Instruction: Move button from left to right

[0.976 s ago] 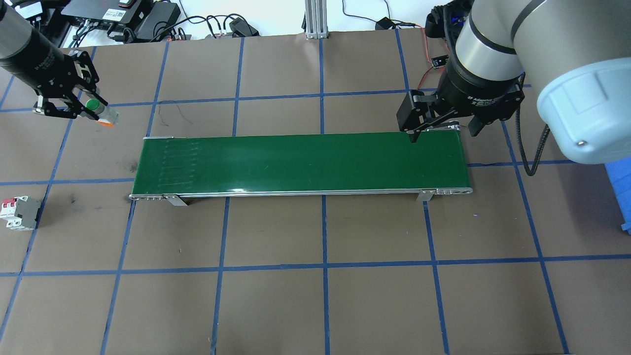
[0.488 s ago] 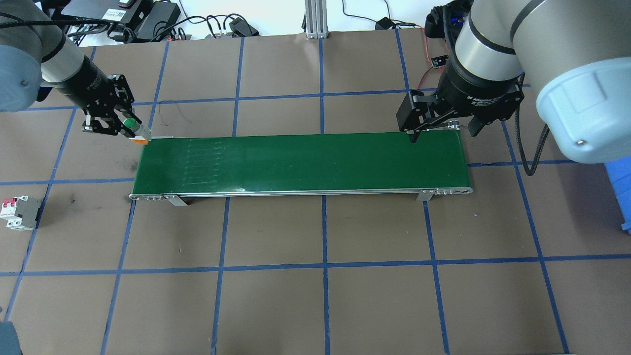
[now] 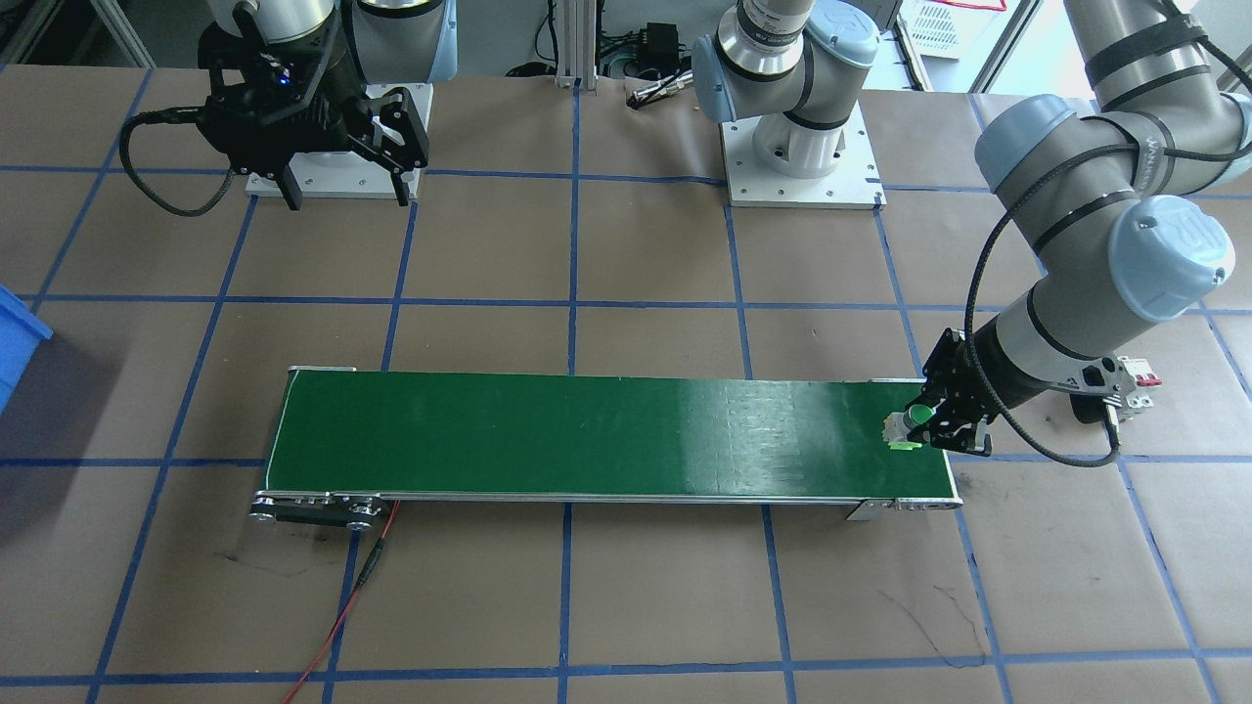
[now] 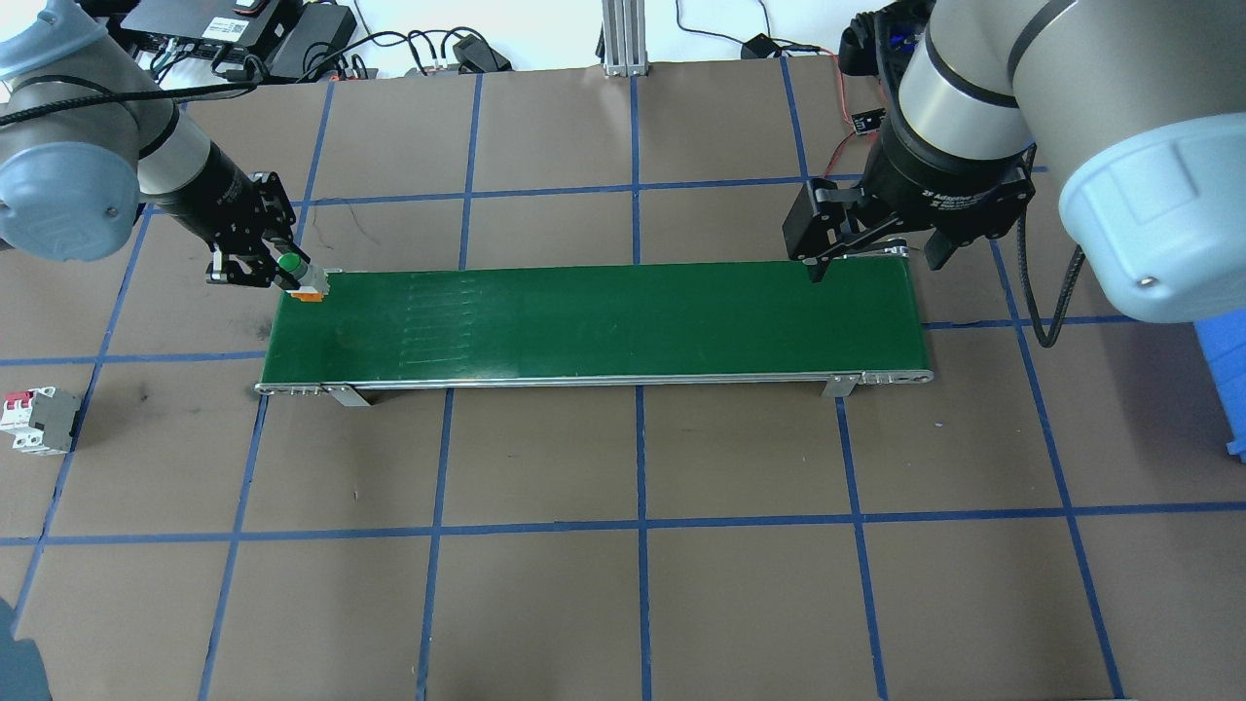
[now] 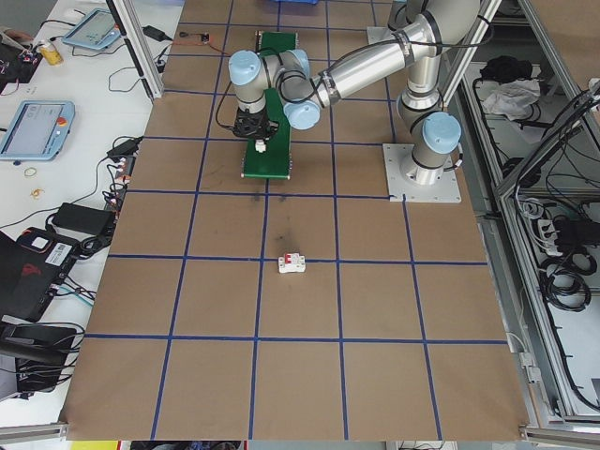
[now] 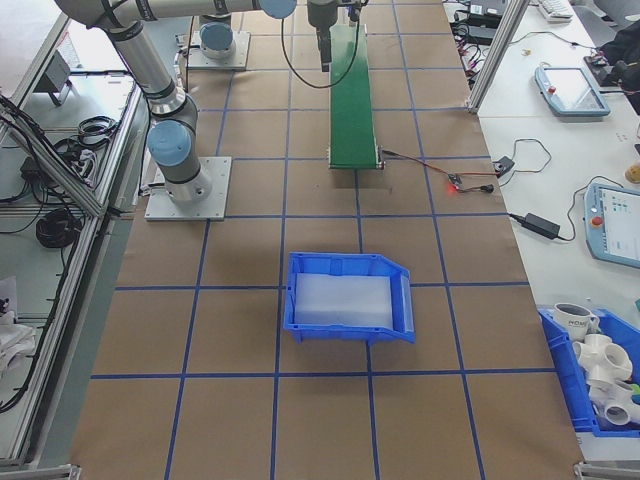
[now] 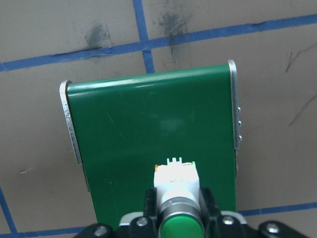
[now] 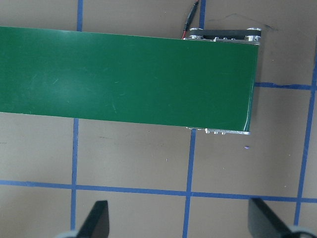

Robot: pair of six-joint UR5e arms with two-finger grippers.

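**Green-capped button reaches the belt's left end**

Green on top, whitish below, the button (image 4: 300, 276) sits clamped in the left gripper (image 4: 255, 255), just over the left end of the conveyor belt (image 4: 604, 321). Release is not yet done. The right gripper (image 4: 869, 243) waits with jaws spread above the far end. Brown paper with blue tape grid (image 4: 642, 526) covers the table; 1 white breaker (image 4: 37, 421) lies aside.

Bright even light, sharp, belt (image 3: 606, 440) glare.
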